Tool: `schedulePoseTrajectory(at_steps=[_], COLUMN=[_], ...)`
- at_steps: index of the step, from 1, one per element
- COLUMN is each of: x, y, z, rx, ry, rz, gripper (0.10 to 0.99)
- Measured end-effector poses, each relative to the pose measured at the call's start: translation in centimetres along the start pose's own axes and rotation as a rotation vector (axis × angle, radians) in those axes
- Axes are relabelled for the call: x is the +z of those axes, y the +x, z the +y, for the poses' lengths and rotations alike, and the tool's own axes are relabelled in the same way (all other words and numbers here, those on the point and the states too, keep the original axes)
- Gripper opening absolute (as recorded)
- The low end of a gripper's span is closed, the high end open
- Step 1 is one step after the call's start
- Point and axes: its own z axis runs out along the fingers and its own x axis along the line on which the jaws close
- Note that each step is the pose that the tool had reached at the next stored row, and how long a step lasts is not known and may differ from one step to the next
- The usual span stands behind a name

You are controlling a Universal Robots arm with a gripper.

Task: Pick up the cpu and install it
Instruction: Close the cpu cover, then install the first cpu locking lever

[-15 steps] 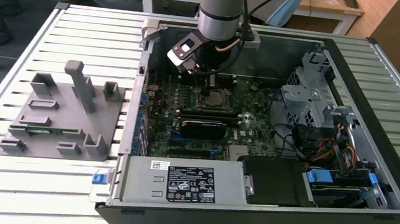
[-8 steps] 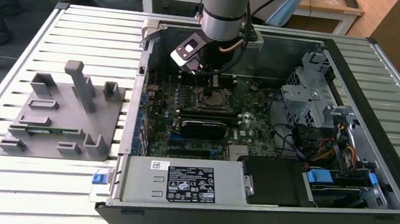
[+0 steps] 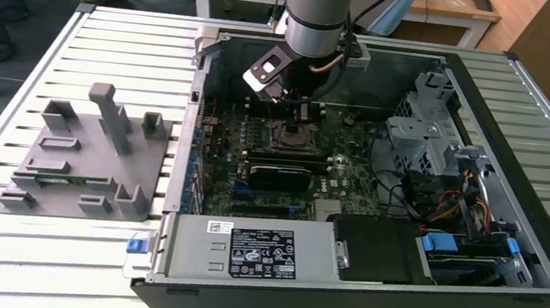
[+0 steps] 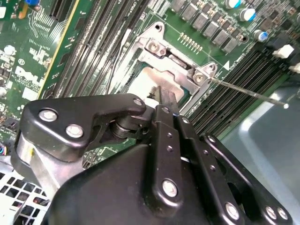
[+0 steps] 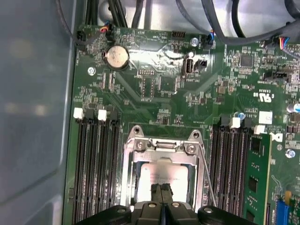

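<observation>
Inside the socket: cpu, lying flat, silver top up, metal frame around it. Directly over the socket: gripper, fingers pressed together, tips above the cpu; contact cannot be told. Flanking the socket: black slots; beyond them, a green memory stick.

The closed tool sits just over the cpu in its socket.
</observation>
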Motion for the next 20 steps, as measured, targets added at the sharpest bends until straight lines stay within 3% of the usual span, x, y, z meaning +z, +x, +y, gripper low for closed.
schedulePoseTrajectory(at_steps=[12, 20], x=[-0.1, -1.46], y=[-0.02, -0.04], z=[0.34, 0.34], rx=[0.0, 0.0], ry=[0.0, -0.001], rz=[-0.0002, -0.0001], gripper=[0.106, 0.106])
